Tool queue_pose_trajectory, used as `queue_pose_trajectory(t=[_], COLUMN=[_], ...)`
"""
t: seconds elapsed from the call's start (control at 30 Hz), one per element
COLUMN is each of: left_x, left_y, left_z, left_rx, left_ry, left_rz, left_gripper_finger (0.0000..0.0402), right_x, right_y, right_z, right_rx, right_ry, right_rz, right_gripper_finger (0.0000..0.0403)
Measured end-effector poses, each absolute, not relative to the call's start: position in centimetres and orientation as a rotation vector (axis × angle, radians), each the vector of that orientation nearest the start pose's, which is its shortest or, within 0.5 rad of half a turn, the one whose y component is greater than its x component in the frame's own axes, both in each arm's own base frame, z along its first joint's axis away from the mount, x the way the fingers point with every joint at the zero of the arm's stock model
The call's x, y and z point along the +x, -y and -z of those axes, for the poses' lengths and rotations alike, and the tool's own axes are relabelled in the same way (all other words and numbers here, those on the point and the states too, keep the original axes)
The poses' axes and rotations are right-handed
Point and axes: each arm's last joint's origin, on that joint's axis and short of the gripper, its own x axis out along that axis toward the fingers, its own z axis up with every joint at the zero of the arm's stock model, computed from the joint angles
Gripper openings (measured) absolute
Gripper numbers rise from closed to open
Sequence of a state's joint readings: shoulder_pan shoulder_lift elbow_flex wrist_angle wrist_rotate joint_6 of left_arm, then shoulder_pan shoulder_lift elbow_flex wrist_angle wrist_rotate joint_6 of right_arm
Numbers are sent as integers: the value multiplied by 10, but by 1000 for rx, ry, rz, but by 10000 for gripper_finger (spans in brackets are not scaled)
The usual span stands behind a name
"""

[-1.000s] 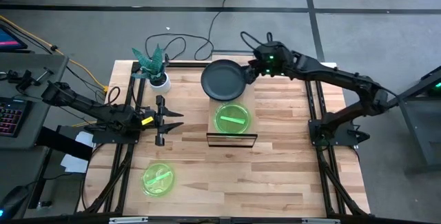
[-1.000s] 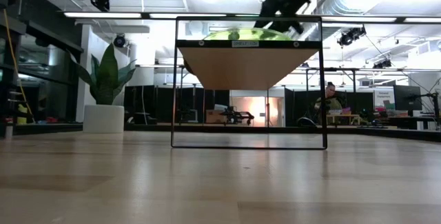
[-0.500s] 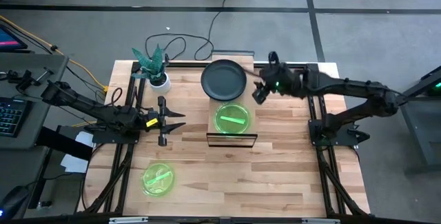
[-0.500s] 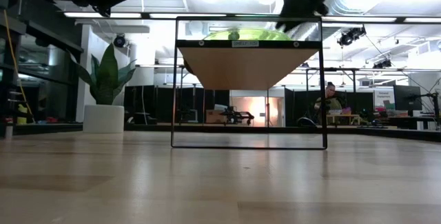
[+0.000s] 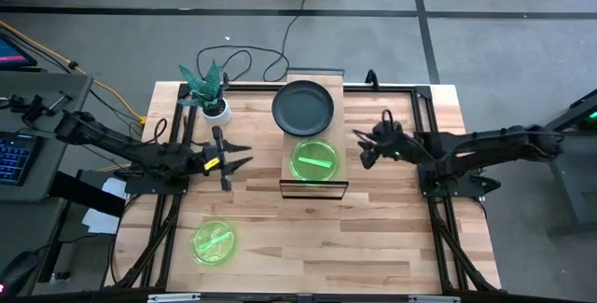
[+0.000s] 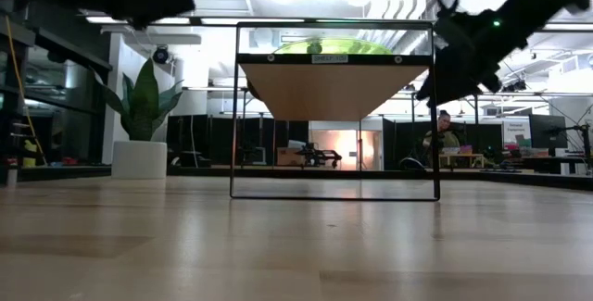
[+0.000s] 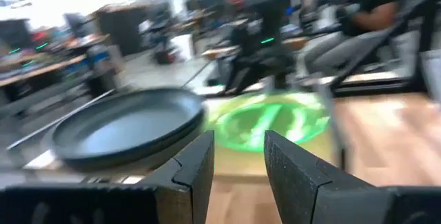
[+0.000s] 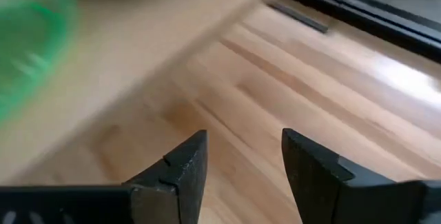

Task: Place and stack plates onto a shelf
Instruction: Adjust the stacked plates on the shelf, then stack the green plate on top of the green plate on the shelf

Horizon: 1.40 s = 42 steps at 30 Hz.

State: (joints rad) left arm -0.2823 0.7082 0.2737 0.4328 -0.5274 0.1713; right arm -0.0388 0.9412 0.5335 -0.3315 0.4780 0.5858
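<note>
A dark grey plate (image 5: 303, 107) lies on the far end of the light-wood shelf (image 5: 336, 121); whether more lie under it I cannot tell. A neon green plate (image 5: 314, 160) lies on the shelf's near end. Another green plate (image 5: 214, 243) lies flat on the table near its left near corner. My left gripper (image 5: 233, 163) hovers open to the left of the shelf; its wrist view shows the dark plate (image 7: 127, 127) and the green plate (image 7: 275, 117). My right gripper (image 5: 362, 150) is open just right of the shelf, level with the green plate (image 8: 27, 45).
A white pot with a green plant (image 5: 210, 93) stands at the table's far left, beside the shelf's far end. Black frame rails (image 5: 424, 135) run along the table's left and right sides. In the low view the shelf's thin black frame (image 6: 434, 106) stands upright on the table.
My right gripper has drawn away from the dark plate's right rim, toward the table's right and near side, and has come down beside the shelf. The dark plate has stayed where it was on the shelf. My left gripper has turned a little.
</note>
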Motion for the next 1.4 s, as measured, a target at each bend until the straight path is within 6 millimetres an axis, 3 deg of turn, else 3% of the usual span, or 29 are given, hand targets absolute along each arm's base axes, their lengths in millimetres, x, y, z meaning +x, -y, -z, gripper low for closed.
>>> queue_pose_trajectory(t=[0.13,0.23,0.43,0.6,0.77,1.13,1.4], left_x=[168,176,185,190,201,243,240], left_y=[16,0,-41,-69,-83,-100,-101], left_z=[-216,-208,-198,-192,-182,-188,-192], left_rx=[173,169,139,64,21,58,96], left_ry=[-92,-147,-173,-143,-195,-236,-287], left_rz=[-343,-442,-536,-468,-412,-417,-472], left_gripper_finger=[115,106,18,2,0,0,0], right_x=[178,178,181,181,180,179,180], right_y=[14,14,16,16,18,18,17], right_z=[-206,-208,-213,-211,-211,-211,-209], right_rx=[382,337,242,227,177,173,176], right_ry=[-327,-215,-160,-182,-196,-197,-215], right_rz=[580,573,631,644,689,692,662], right_gripper_finger=[151,117,11,15,6,2,0])
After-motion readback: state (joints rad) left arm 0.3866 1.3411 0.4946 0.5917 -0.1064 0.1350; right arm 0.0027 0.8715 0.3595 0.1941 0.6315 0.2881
